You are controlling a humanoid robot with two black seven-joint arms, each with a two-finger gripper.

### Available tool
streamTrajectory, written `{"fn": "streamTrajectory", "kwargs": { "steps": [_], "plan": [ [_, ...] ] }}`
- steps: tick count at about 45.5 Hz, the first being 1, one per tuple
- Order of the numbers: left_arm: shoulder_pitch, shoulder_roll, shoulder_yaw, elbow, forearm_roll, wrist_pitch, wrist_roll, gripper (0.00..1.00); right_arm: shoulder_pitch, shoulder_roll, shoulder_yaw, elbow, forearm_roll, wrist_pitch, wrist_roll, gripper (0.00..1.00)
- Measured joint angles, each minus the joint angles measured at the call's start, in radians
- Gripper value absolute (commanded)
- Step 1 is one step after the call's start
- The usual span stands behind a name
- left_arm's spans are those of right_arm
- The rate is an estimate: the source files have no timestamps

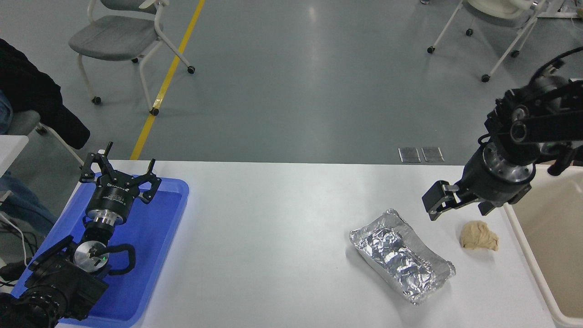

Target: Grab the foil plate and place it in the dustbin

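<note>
The foil plate (401, 256) lies on the white table (273, 228) right of the middle, shiny and wrinkled, long side running from upper left to lower right. The dustbin (530, 255) is the cream bin at the right edge, only partly in the picture. My right gripper (460, 205) hangs open and empty above the table, up and to the right of the foil plate and just left of the bin's rim. It touches nothing. My left gripper (122, 171) is parked open over the blue tray at the lower left.
A small tan doughy lump (478, 235) lies between the foil plate and the bin, below my right gripper. A flat blue plastic tray (157, 237) sits at the table's left end. Chairs stand on the floor beyond the table.
</note>
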Motion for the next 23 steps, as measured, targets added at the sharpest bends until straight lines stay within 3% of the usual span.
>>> {"fn": "streamTrajectory", "kwargs": {
  "steps": [23],
  "plan": [
    [0.0, 0.0, 0.0, 0.0, 0.0, 0.0, 0.0, 1.0, -0.435, 0.028, 0.246, -0.288, -0.23, -0.123, 0.0, 1.0]
  ]
}}
